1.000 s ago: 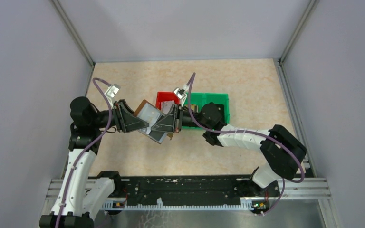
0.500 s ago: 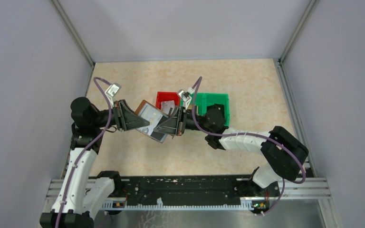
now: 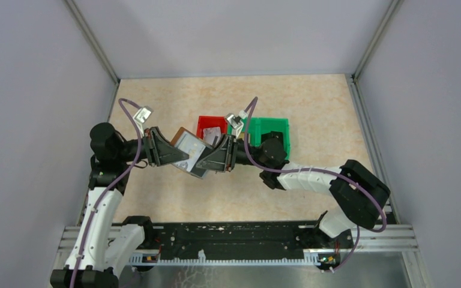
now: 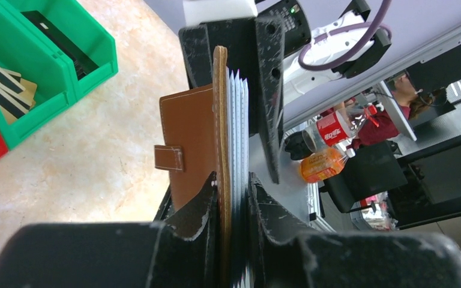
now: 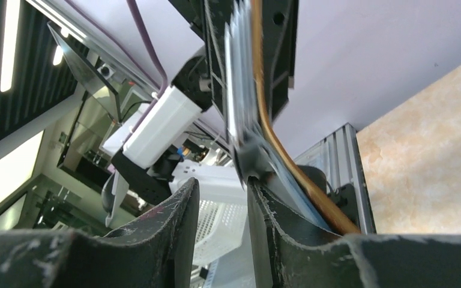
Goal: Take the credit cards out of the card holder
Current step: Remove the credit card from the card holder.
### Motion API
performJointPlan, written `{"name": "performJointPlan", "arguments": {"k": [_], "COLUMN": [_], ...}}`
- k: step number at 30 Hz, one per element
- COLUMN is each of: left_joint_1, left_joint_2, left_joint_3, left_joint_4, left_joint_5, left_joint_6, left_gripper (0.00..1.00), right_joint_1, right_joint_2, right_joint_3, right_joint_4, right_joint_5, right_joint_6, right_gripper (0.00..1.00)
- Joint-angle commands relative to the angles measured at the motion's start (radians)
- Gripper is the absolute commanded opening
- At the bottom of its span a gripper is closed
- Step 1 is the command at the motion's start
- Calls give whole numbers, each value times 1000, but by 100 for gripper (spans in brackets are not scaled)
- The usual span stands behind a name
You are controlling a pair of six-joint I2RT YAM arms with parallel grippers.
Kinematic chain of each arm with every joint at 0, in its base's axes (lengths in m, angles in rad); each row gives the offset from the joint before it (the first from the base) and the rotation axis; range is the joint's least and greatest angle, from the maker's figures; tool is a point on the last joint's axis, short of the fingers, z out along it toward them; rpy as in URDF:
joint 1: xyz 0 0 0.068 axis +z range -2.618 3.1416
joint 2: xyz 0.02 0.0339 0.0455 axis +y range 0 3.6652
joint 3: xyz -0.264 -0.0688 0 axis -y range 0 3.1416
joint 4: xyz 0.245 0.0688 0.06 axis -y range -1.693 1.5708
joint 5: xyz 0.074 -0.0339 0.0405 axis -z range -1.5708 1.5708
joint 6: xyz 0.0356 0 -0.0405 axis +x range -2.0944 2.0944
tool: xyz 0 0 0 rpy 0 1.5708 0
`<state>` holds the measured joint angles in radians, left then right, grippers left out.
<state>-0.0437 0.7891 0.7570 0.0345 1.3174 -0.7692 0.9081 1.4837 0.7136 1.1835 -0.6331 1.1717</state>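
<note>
left gripper: is being kept closed on the near edge of the card holder, one finger on the brown cover and one on the pale pockets.
right gripper: is being held partly open; its fingers are being positioned both on the pocket side of the holder, with a gap showing (nothing is being pinched).
card holder: is being held on edge between the two arms, clear of the table, just in front of the red bin; its snap tab is being presented on the outer cover.
pockets: are being fanned apart slightly; whether cards are inside cannot be told.
credit cards: several dark and tan ones are being stored flat in the green bin.
green bin: is being kept touching the red bin, on its right in the top view.
</note>
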Motion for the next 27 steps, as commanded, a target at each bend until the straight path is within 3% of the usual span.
{"name": "performJointPlan", "arguments": {"k": [1,8,15,19,21,27], "left_joint_1": [-7,-7,-7,-7,-7,-7], "left_joint_2": [-18,-28,-32,-31,-28,-23], "left_joint_3": [38,44,51,55,52,14], "left_joint_4": [-89,-93,-94,-75,-45,104], "left_joint_5": [24,43,63,73,71,48], "left_joint_6": [90,107,115,93,62,-89], "left_gripper": [12,13,19,37,41,34], "right_joint_1": [2,2,2,2,2,2], "right_joint_2": [17,60,96,94,87,50], "right_joint_3": [79,114,126,109,98,44], "right_joint_4": [54,59,110,120,110,87], "right_joint_5": [5,-8,-1,4,1,8], "right_joint_6": [16,42,87,88,73,27], "right_gripper": [35,33,0,0,0,0]}}
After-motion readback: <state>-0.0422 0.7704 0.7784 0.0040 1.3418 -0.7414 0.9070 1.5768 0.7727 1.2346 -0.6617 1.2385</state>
